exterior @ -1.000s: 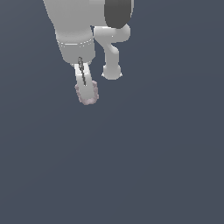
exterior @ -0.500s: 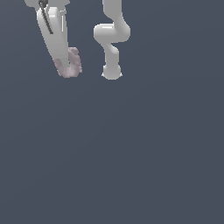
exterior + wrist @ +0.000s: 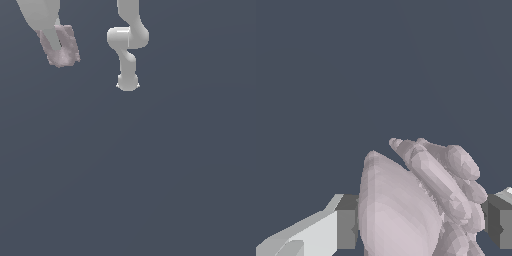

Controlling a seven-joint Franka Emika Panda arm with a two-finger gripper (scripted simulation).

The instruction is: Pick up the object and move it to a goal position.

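Fingers (image 3: pixel 348 222) of the white gripper (image 3: pixel 421 225) stand on either side of the object (image 3: pixel 416 205), their dark pads pressed to its flanks, so the lump is clamped between them. In the wrist view the pale pinkish-grey, bumpy mass fills the gap from one pad to the other and bulges past them toward the camera. Such a squeeze across the middle is probably what keeps an irregular shape from rolling out during carriage.

Seen from the exterior view, the gripper (image 3: pixel 59 50) hangs in the upper part of that view's left, one finger crossing in front of the object (image 3: pixel 67 47), which shows on both sides of it. Nothing lies under the lump but the flat slate-grey ground; judged from that, it is lifted clear and being carried, not resting. No goal marker can be seen in either picture, so how far remains cannot be told.

Further out, the arm's base and lower links (image 3: pixel 127 55) stand well apart, toward the exterior view's right of the gripper.

No brand, label or writing is visible anywhere.
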